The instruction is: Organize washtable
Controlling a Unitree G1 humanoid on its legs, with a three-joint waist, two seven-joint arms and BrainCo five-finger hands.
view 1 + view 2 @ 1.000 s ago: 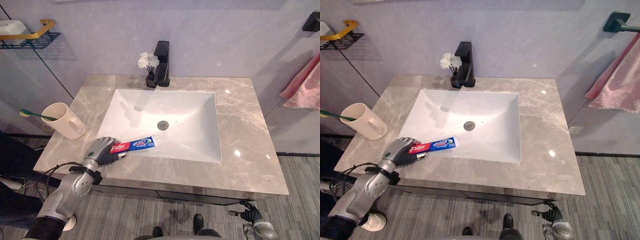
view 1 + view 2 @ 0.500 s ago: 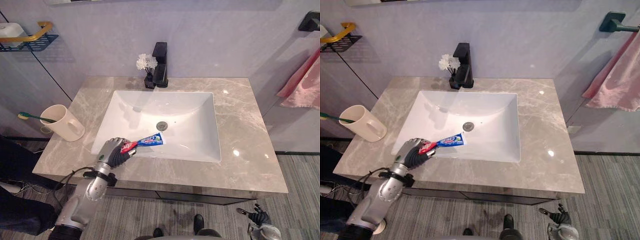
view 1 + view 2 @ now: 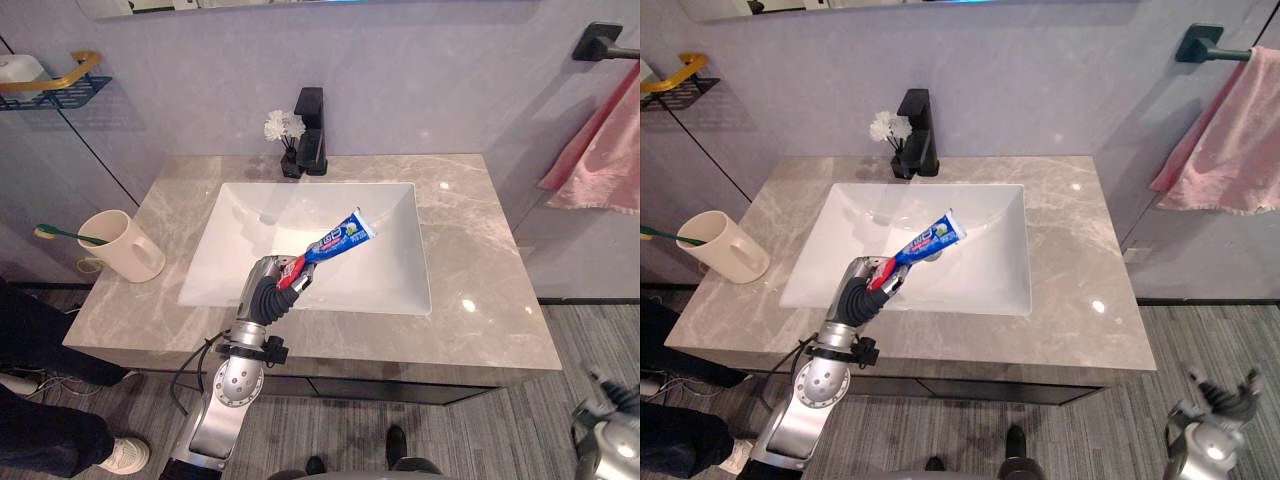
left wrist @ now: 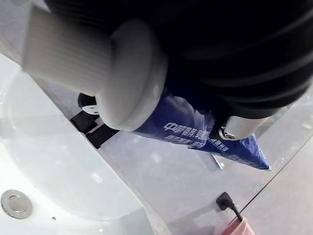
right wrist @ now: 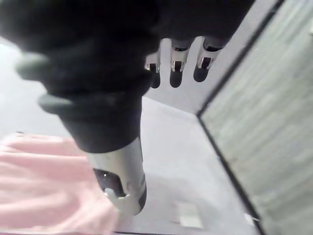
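Observation:
A blue and red toothpaste tube (image 3: 340, 238) is held in the air over the white sink (image 3: 400, 270), slanting up toward the back right. My left hand (image 3: 268, 290) is shut on its lower, red end. In the left wrist view the tube (image 4: 195, 132) runs out from under the hand's dark cover, with its white ribbed cap (image 4: 98, 63) close by. A cream cup (image 3: 125, 245) with a green toothbrush (image 3: 70, 236) in it stands at the counter's left end. My right hand (image 3: 1220, 395) hangs low past the counter's front right corner, with its fingers (image 5: 178, 63) straight.
A black faucet (image 3: 310, 130) and a small vase of white flowers (image 3: 280, 127) stand behind the sink on the grey marble countertop (image 3: 480, 270). A pink towel (image 3: 600, 150) hangs on the right wall, a wire shelf (image 3: 50, 85) on the left. A person's legs (image 3: 50, 440) stand at lower left.
My left hand has lifted the toothpaste tube off the sink's front rim, carried it right over the basin and tilted it upward. The camera has shifted too.

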